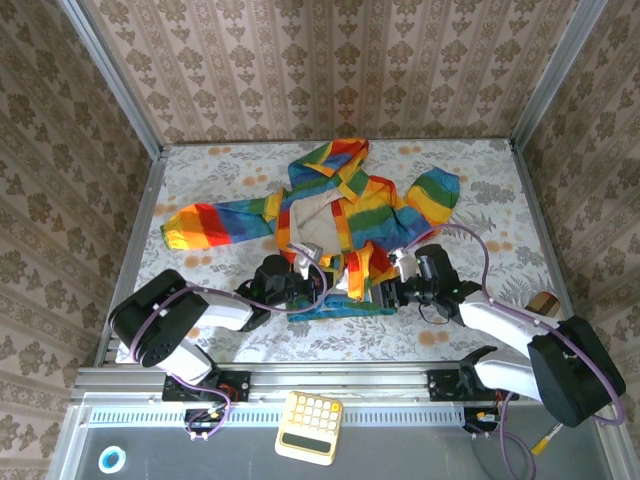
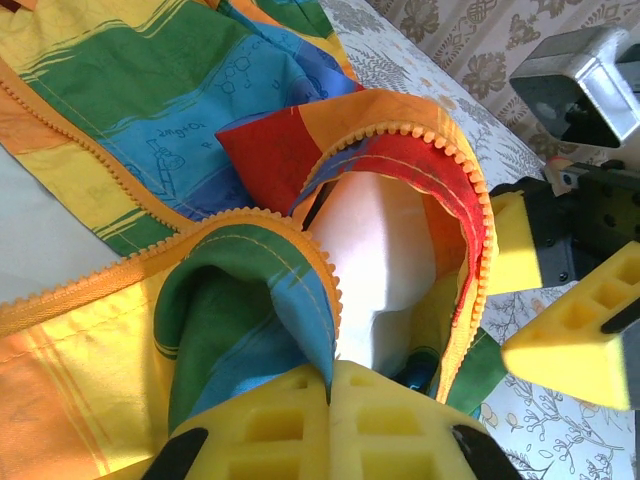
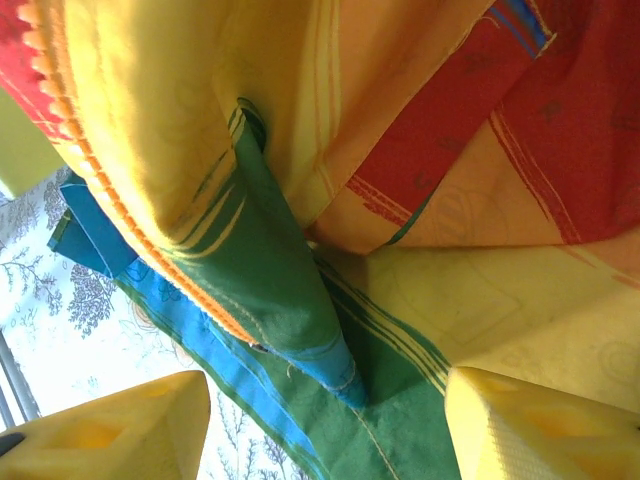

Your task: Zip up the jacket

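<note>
The rainbow-striped jacket (image 1: 330, 215) lies open on the worktop (image 1: 220, 170) with its beige lining showing. The zipping looks hardly begun, since the orange zipper teeth (image 2: 468, 250) run in two separate rows. At the hem, the left gripper (image 2: 330, 385) has its fingers pinched on fabric. The right gripper (image 1: 384, 293) has its fingers spread wide around a fold, holding nothing.

1. White tablecloth with a grey floral print (image 1: 200, 175): covers the table surface.
2. Beige damask wallpaper panels (image 1: 330, 60): enclose the table at the back, left and right.
3. Aluminium rail (image 1: 330, 378): runs along the near table edge.
4. Cream calculator (image 1: 309, 427): lies just below the rail, near centre.
5. Small blue-and-white ring (image 1: 111, 459): lies at the lower left.
6. Small brown object (image 1: 545, 301): sits at the right table edge; type unclear.
</note>
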`<state>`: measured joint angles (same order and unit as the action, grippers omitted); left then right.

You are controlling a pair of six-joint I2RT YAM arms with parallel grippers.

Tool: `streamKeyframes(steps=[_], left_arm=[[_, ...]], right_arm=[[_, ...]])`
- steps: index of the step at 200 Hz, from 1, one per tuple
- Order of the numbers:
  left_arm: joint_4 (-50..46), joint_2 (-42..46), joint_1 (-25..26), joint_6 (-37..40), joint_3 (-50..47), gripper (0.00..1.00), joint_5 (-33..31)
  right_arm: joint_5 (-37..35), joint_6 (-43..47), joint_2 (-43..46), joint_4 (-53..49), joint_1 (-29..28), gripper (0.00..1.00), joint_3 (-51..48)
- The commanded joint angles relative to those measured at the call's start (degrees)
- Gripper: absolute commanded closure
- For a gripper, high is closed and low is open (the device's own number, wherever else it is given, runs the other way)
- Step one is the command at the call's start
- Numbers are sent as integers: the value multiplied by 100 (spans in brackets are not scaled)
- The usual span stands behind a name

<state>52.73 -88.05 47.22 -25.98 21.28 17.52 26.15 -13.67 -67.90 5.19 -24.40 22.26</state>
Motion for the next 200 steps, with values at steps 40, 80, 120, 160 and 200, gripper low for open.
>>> streamKeyframes(steps=[40, 80, 120, 160, 200], left_arm=[[-230, 536, 15, -30, -139, 100, -46], [-571, 1266, -73, -47, -185, 100, -83], [-1350, 2402, -69, 234, 2, 100, -108], [-1546, 2977, 246, 651, 230, 100, -281], [-1404, 2814, 529, 813, 446, 100, -337]], right_arm=[[386, 468, -1145, 105, -314, 41, 790], [305, 330, -999, 304, -442, 80, 837], [328, 212, -327, 139, -425, 100, 1005], [945, 16, -170, -404, -333, 100, 1734], [1812, -599, -479, -427, -223, 100, 2314]])
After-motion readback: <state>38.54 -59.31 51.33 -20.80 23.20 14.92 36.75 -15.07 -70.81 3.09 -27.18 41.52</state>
